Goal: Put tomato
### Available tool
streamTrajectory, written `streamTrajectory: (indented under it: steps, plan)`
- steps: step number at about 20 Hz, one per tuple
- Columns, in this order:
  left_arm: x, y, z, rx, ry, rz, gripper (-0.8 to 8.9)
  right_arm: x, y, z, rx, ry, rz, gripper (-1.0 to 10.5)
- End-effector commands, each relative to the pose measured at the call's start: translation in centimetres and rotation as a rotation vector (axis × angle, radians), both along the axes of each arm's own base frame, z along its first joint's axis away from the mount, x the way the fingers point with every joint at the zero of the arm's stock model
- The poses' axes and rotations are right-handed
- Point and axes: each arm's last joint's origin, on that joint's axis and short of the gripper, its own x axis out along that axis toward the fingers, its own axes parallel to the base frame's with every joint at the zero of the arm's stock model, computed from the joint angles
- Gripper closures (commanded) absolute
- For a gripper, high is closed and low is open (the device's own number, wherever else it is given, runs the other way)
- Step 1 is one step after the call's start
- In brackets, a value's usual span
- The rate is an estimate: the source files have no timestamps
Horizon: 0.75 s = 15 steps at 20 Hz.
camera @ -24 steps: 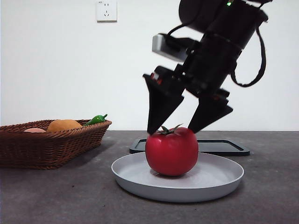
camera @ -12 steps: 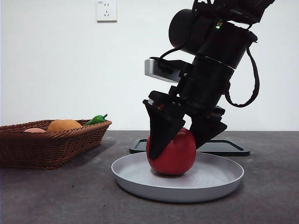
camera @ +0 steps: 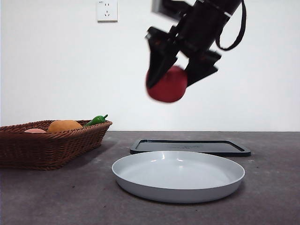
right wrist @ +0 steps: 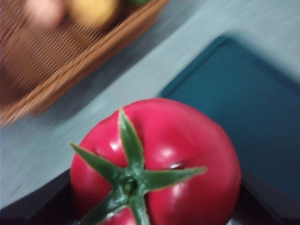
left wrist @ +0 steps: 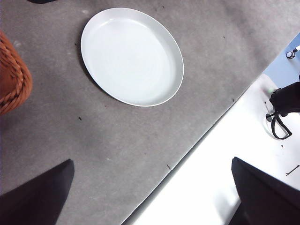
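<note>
Tomato: one, red with a green leafy stem, held in the air well above the table, with my right jaws against its two sides.
Right gripper: mine, high in the front view, jaws clamped on the tomato; the wrist view shows the stem pointing up at my camera.
Left gripper: mine too, jaws spread wide apart with nothing between them, looking down on the table from above.
Plate: one, pale grey and round, resting on the table below the tomato with nothing on it; my left wrist camera also sees it.
Tray: one, dark and flat, lying just behind the plate.
Basket: one, brown wicker, at the left of the table, well apart from the plate.
Basket contents: three that I can count — one orange fruit, one green pepper, one pale pinkish thing barely showing over the rim.
Wall socket: one, white, on the wall behind.
</note>
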Motion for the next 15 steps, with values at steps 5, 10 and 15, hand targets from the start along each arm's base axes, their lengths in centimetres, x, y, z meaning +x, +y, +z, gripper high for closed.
streamTrajectory:
  steps: [5, 10, 15]
  plan:
    - [0.1, -0.1, 0.2, 0.0, -0.021, -0.018, 2.54, 6.9, -1.8, -1.5, -0.008, 0.004, -0.121, 7.5]
    - [0.1, -0.1, 0.2, 0.0, -0.02, -0.018, 2.54, 11.8, -2.0, -6.2, -0.04, 0.072, -0.165, 7.5]
    - [0.1, -0.1, 0.2, 0.001, -0.018, -0.018, 2.54, 13.9, -2.0, -9.2, -0.045, 0.108, -0.172, 7.5]
